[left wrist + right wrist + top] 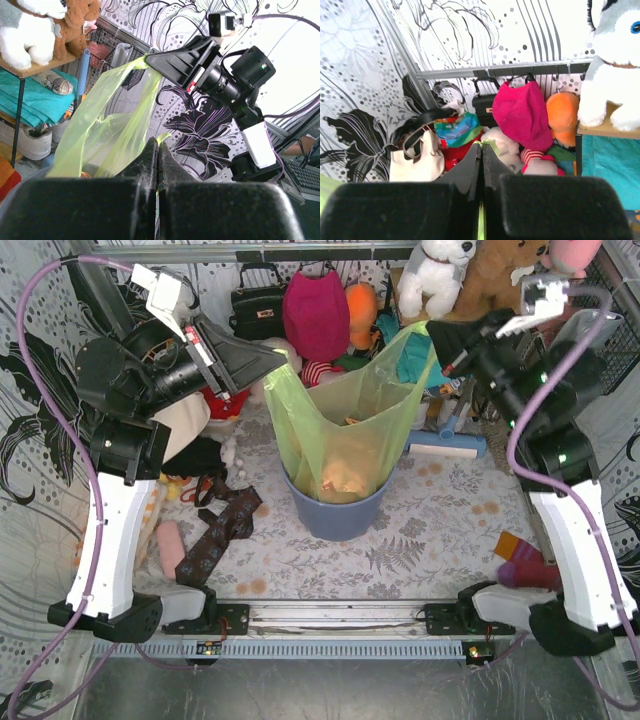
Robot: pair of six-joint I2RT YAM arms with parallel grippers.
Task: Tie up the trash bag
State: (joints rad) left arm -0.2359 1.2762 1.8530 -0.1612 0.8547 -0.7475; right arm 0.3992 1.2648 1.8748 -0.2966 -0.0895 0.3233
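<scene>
The lime-green trash bag point(345, 430) sits in the round blue-grey bin point(335, 512), with brown paper showing through it. Its mouth is pulled up and apart by both grippers. My left gripper point(280, 365) is shut on the bag's left corner. In the left wrist view the gripper point(158, 144) pinches a green strip, and the bag point(107, 130) stretches across to the right gripper point(150, 59). My right gripper point(430, 332) is shut on the bag's right corner. The right wrist view shows green plastic at its tips point(481, 146).
Behind the bin lie a magenta cloth point(315, 312), a black handbag point(257, 308), an orange toy point(361, 308) and plush animals point(470, 275). A cream tote bag point(185, 420) and dark patterned cloth point(222, 525) lie left. A purple and orange item point(525, 565) lies right.
</scene>
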